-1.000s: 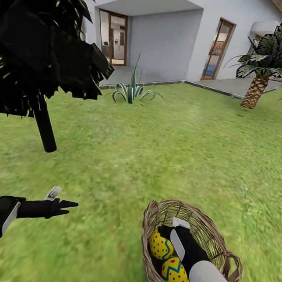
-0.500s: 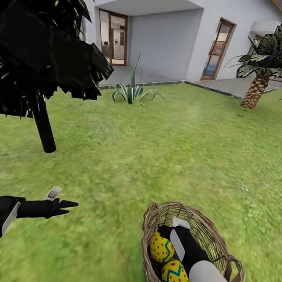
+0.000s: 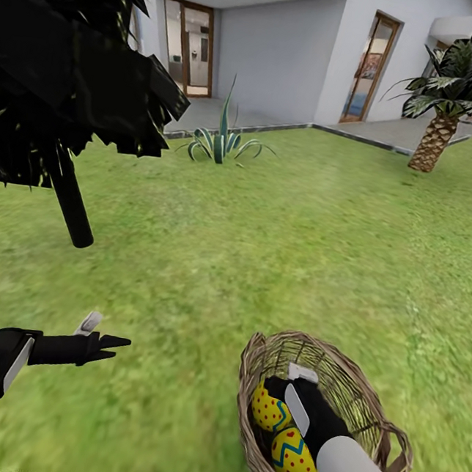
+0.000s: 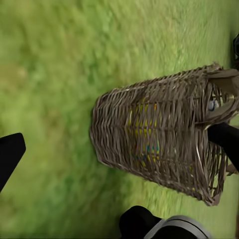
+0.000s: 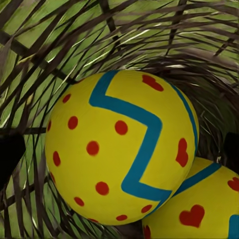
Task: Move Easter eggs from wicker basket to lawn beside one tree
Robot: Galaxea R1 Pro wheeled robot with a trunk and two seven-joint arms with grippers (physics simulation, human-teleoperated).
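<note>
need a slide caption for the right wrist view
Close-up inside the tan woven wicker basket: two yellow Easter eggs with red dots and blue-green zigzag bands, touching, green lawn visible through the weave.

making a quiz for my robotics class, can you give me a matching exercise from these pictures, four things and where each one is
Things:
1. right gripper
2. left gripper
3. palm
4. black-trunked tree

Places:
A. far right, near the white house
B. above bare lawn, left of the wicker basket
C. left side of the lawn, leaning
D. down inside the wicker basket, beside the Easter eggs

Pairs: 1-D, 2-B, 3-A, 4-C
</note>
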